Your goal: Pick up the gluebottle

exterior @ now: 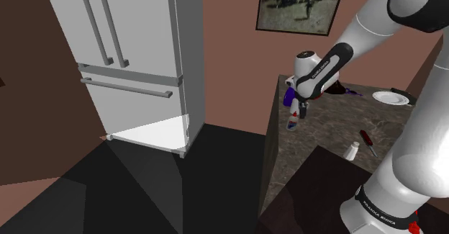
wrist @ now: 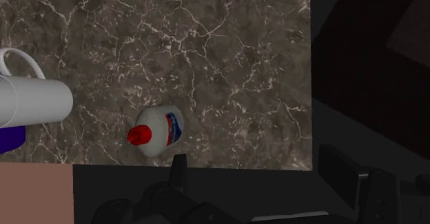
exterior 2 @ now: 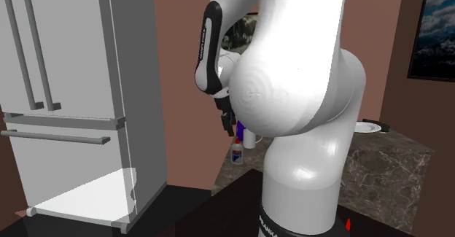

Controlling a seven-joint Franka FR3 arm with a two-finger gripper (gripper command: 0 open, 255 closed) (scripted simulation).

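Observation:
The glue bottle [wrist: 162,127] is white with a red cap and a blue label. It stands upright on the dark marble counter [wrist: 207,50], close to the counter's edge. In the wrist view my gripper [wrist: 258,178] is open, and the bottle sits just beyond one black finger [wrist: 179,171], outside the gap. In the shoulder view the gripper [exterior: 303,111] hangs a little above and beside the bottle [exterior: 291,122], not touching it. In the second exterior view the bottle [exterior 2: 237,152] stands below the gripper [exterior 2: 227,124].
A white mug [wrist: 34,98] and a purple thing [wrist: 9,138] stand next to the bottle. Farther along the counter [exterior: 324,124] lie a white plate [exterior: 391,97], a red screwdriver [exterior: 368,140] and a small white shaker [exterior: 351,151]. A grey fridge [exterior: 137,52] stands across the dark floor.

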